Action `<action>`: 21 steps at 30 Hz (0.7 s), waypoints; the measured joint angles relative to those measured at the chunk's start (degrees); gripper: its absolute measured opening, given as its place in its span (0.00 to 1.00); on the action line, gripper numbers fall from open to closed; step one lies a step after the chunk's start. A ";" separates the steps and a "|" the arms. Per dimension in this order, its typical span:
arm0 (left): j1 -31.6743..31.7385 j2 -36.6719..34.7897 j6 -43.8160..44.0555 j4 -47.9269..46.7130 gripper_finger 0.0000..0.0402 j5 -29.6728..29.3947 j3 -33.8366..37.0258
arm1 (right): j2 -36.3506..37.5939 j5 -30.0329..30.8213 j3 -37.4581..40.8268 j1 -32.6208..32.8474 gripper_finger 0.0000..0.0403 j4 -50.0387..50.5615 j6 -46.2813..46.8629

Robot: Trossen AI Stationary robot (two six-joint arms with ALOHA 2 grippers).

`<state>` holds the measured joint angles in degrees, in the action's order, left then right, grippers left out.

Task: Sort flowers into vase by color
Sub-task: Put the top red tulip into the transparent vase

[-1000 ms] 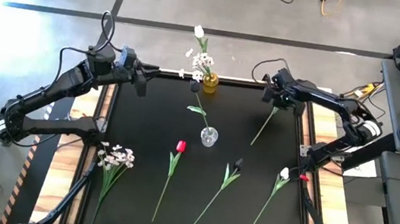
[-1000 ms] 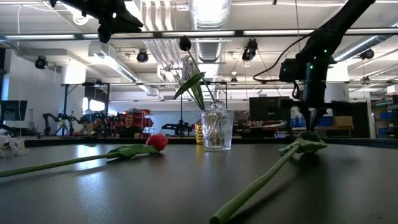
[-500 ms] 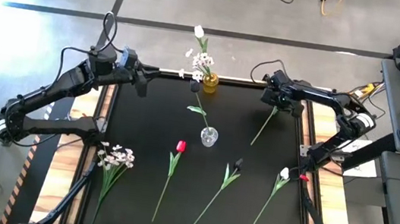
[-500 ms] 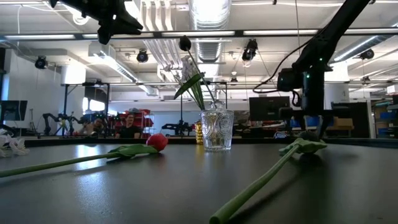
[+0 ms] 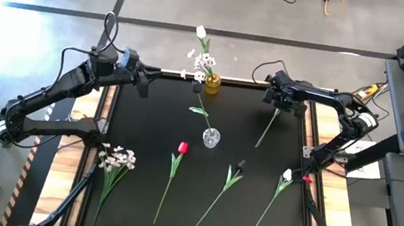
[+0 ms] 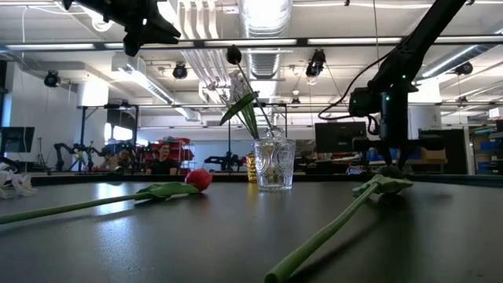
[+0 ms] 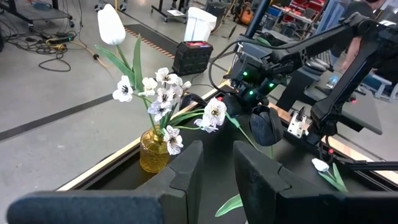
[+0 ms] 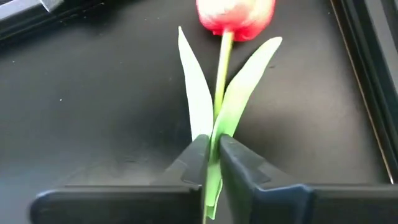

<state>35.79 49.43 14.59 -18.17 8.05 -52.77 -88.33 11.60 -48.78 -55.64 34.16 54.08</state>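
My right gripper [image 5: 276, 104] is low over the table's far right part, shut on a red tulip [image 8: 236, 15] whose stem [image 5: 266, 128] runs toward the table's middle. The gripper hides the tulip's head in the high view. My left gripper [image 5: 143, 85] hangs open and empty above the far left corner. A clear glass vase [image 5: 211, 137] at mid table holds a dark tulip [image 5: 196, 87]. A yellow vase [image 5: 212, 83] at the far edge holds white flowers. Another red tulip [image 5: 181, 147], a dark tulip [image 5: 240, 165], a white tulip [image 5: 287, 174] and a white blossom spray [image 5: 118, 157] lie flat. My right gripper pinches the red tulip's stem between its two fingers [image 8: 194, 158], where the two leaves join it [image 8: 215, 140], a short way below the head. The fingers come from above, one on each side of the stem. The tulip lies flat on the table.
The black mat has a raised dark frame [image 5: 309, 134] just right of my right gripper. The yellow vase stands between the two grippers at the far edge. The loose flowers lie across the near half. Bare mat shows between the glass vase and the held stem.
My right gripper has sunk a little toward the table and turned slightly about its wrist, and is still moving. The flowers lie where they were.
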 joint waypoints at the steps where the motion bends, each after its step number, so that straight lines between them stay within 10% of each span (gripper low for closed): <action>1: 0.00 0.00 -0.06 0.00 0.19 0.00 0.00 | 0.05 -0.26 -0.02 0.00 0.05 -0.11 -0.66; 10: 0.00 0.00 -0.11 0.01 0.19 0.00 0.00 | 7.65 -2.96 -0.66 1.49 0.02 -2.71 -8.89; 21: 0.00 0.00 -0.37 0.02 0.19 0.00 0.00 | 29.62 -2.58 -0.70 15.31 0.02 -28.29 -24.58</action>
<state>35.79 49.43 14.22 -18.15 8.05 -52.77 -58.71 9.02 -49.47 -40.33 5.87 29.50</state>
